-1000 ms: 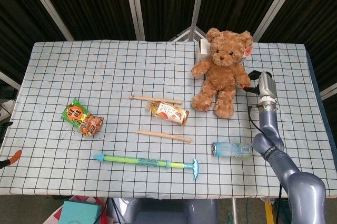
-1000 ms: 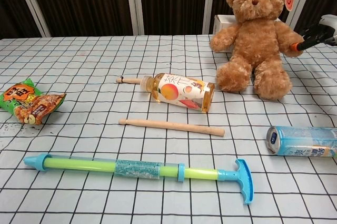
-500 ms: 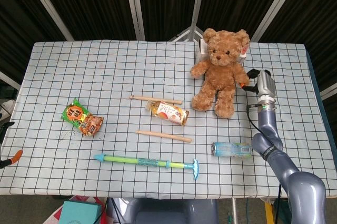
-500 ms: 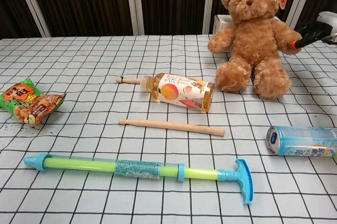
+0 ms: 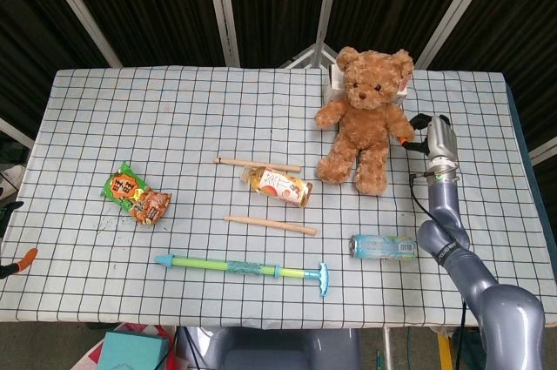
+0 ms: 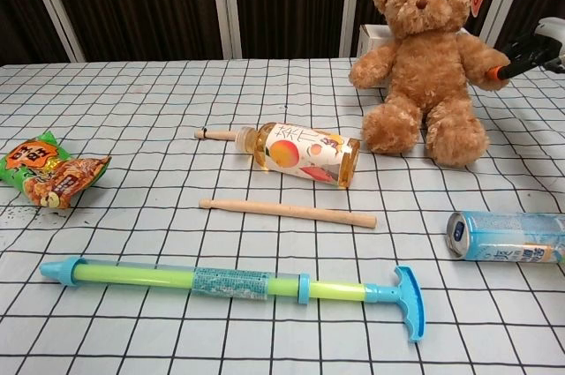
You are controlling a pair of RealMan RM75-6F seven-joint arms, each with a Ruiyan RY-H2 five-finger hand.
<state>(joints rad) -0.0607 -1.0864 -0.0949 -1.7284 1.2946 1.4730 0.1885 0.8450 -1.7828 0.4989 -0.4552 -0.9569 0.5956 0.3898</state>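
Orange-tipped fingers (image 6: 505,70) of the right hand (image 6: 530,50) touch the teddy bear (image 6: 425,62)

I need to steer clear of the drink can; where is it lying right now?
The can lies on its side near the table's front right in the head view, in front of the teddy bear and right of the water squirter's handle.

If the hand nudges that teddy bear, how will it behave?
The teddy bear looks plush, so probably soft and light. It sits upright with the white box behind it, so a nudge may tip it. The right hand touches its arm; the fur should grip rather than slip.
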